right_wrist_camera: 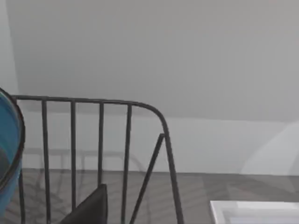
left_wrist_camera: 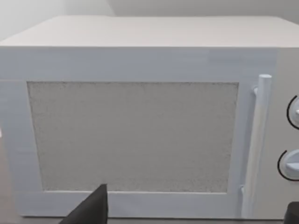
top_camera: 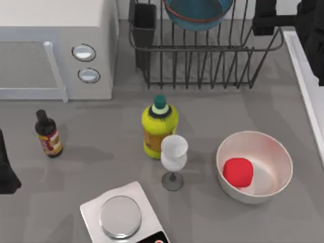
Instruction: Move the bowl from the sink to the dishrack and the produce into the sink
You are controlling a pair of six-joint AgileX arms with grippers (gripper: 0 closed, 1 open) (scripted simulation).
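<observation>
The teal-blue bowl (top_camera: 197,12) with its reddish rim stands in the black wire dishrack (top_camera: 202,61) at the back. In the right wrist view the bowl's (right_wrist_camera: 9,154) edge shows beside the dishrack's (right_wrist_camera: 100,140) end tines. The red produce (top_camera: 238,171) lies inside a white bowl (top_camera: 276,152) at the front right. The sink's (top_camera: 304,76) pale rim runs along the right edge, and the sink's (right_wrist_camera: 252,212) corner shows in the right wrist view. My right gripper (top_camera: 268,23) hovers open and empty by the rack's right end. My left gripper (left_wrist_camera: 198,196) is open, facing the microwave.
A white microwave (top_camera: 55,45) fills the back left. A dark sauce bottle (top_camera: 48,134), a yellow-green bottle (top_camera: 159,129), a wine glass (top_camera: 173,159) and a kitchen scale (top_camera: 121,217) stand across the front. My left arm (top_camera: 7,172) sits at the left edge.
</observation>
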